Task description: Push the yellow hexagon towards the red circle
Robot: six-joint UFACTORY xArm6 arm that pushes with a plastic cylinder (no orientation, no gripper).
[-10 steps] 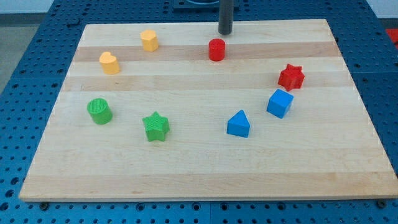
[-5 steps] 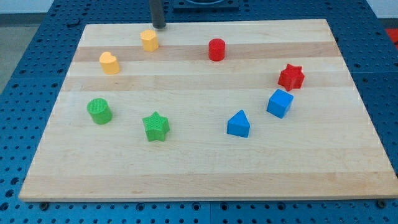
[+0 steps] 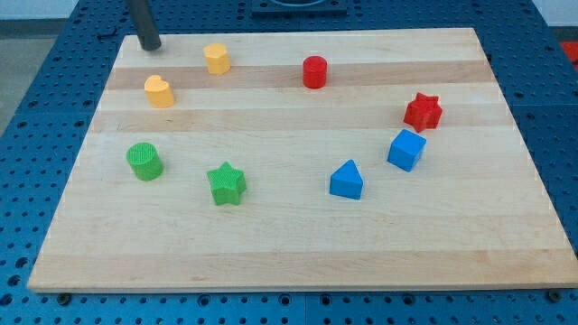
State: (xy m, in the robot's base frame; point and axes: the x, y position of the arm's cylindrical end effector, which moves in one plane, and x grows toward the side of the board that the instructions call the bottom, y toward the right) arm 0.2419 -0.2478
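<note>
The yellow hexagon (image 3: 216, 59) stands near the board's top edge, left of centre. The red circle (image 3: 314, 71) stands to its right, a little lower in the view. My tip (image 3: 150, 46) is at the board's top left corner, to the left of the yellow hexagon and apart from it. The rod rises out of the view's top.
A yellow heart (image 3: 159, 91) sits below and left of the hexagon. A green circle (image 3: 144, 161) and a green star (image 3: 226, 183) lie at the lower left. A blue triangle (image 3: 347, 180), a blue cube (image 3: 406, 149) and a red star (image 3: 423, 111) lie at the right. The wooden board (image 3: 298, 253) rests on a blue pegboard.
My tip has swept left along the board's top edge, from above the red circle, past the yellow hexagon, to the top left corner. No block has moved.
</note>
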